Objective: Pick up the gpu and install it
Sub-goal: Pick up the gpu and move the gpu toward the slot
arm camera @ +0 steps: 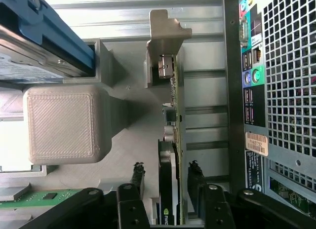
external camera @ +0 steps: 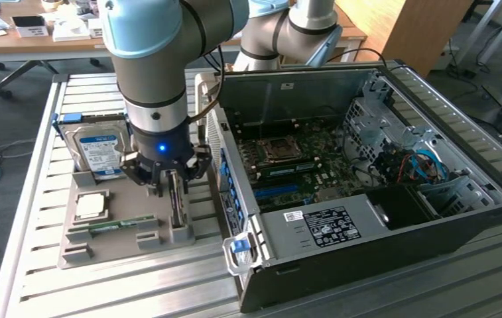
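Open gripper straddles the upright gpu, untouched between its fingers; pick-up step, seemingly needing a square, centred squeeze.

Black-faced green gpu, blue-labelled silver hard drive, grey holder tray.

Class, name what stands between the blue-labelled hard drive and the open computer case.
The gpu, upright in its grey tray, with the open end effector astride it; both views show it.
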`<state>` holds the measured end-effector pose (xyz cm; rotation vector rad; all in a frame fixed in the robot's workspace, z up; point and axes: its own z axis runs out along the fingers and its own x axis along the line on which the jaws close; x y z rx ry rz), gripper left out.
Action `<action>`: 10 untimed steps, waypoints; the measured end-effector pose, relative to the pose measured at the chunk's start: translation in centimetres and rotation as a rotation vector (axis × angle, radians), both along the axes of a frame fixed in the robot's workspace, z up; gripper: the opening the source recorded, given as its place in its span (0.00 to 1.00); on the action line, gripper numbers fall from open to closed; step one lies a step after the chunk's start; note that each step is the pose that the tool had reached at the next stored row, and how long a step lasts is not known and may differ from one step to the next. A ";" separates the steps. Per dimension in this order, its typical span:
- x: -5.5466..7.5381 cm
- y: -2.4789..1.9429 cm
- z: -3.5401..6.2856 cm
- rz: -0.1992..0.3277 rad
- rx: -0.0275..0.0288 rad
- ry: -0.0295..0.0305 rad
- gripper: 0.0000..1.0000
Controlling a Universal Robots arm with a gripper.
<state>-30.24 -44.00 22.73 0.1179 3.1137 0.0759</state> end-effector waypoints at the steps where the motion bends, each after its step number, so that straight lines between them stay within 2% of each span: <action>1: 0.0 0.00 0.00 0.000 0.0000 0.0000 0.52; 2: 0.0 0.00 0.00 0.000 0.0000 0.0000 0.52; 3: 0.0 0.00 0.00 0.000 0.0000 0.0000 0.45; 10: 0.2 0.00 -0.01 0.000 0.0001 -0.0001 0.45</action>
